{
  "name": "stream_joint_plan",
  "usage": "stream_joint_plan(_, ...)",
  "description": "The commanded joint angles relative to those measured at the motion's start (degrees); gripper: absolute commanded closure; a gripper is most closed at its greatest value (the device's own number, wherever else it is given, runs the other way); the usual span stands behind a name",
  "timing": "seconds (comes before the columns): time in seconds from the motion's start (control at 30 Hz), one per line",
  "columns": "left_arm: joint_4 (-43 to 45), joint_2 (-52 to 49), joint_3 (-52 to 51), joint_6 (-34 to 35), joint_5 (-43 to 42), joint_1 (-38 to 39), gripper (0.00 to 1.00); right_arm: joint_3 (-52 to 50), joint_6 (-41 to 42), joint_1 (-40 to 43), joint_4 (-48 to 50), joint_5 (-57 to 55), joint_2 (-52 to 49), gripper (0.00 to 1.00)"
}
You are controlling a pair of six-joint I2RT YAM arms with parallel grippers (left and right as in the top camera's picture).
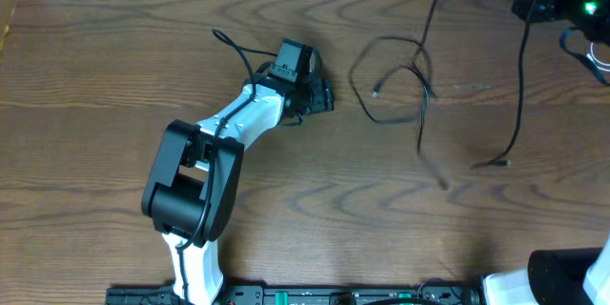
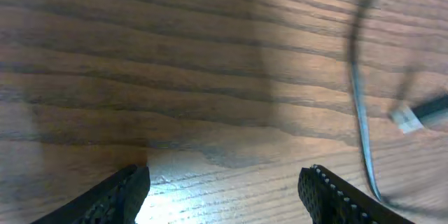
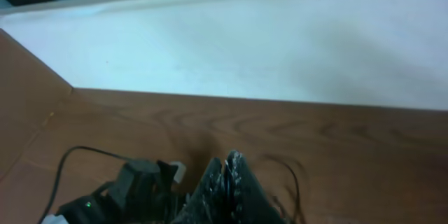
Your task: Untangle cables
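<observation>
A thin black cable (image 1: 519, 86) hangs from my raised right gripper (image 1: 522, 0) down to a plug (image 1: 502, 162) on the table. A second thin cable (image 1: 393, 84) forms a loose loop mid-table with a small light plug (image 1: 378, 91); one strand is blurred near the front. My right gripper (image 3: 227, 164) has its fingers pressed together. My left gripper (image 1: 324, 95) is open and empty just left of the loop. In the left wrist view its fingers (image 2: 224, 189) hover low over bare wood, with a greyish cable (image 2: 358, 98) and a pale plug (image 2: 406, 117) to the right. I cannot make out a clearly white cable.
The table (image 1: 114, 76) is dark wood, with a pale wall (image 3: 280, 49) behind its far edge. The left arm's own thick black wire (image 1: 233, 48) arcs behind its wrist. The left arm's body (image 1: 195, 176) takes up the front left.
</observation>
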State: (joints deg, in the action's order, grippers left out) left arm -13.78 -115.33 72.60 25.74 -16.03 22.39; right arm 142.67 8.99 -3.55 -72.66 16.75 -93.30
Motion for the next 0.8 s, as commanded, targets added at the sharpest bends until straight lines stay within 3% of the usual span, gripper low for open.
stream_joint_plan(0.0, 0.76, -0.79, -0.37, 1.6, -0.07, 0.28, 0.22, 0.15, -2.43, 0.24, 0.68, 1.64, 3.56, 0.99)
stream_joint_plan(0.13, 3.06, -0.79, -0.37, 1.53, -2.25, 1.18, 0.12, 0.15, -2.95, 0.24, 0.33, 1.33, 4.39, 0.99)
stream_joint_plan(0.4, 6.67, -0.79, -0.37, 1.42, -3.45, 5.84, 0.12, 0.07, -3.08, 0.24, -2.38, 1.16, 2.64, 0.99)
stream_joint_plan(0.6, 7.28, -0.81, -0.37, 5.27, -3.43, 9.86, 0.14, 0.07, -3.1, 0.24, -2.91, 1.11, 1.51, 0.99)
stream_joint_plan(0.77, 7.26, -1.05, -0.37, 5.9, 0.35, 13.22, 0.23, 0.07, -3.1, 0.24, -3.04, 1.11, 1.36, 0.99)
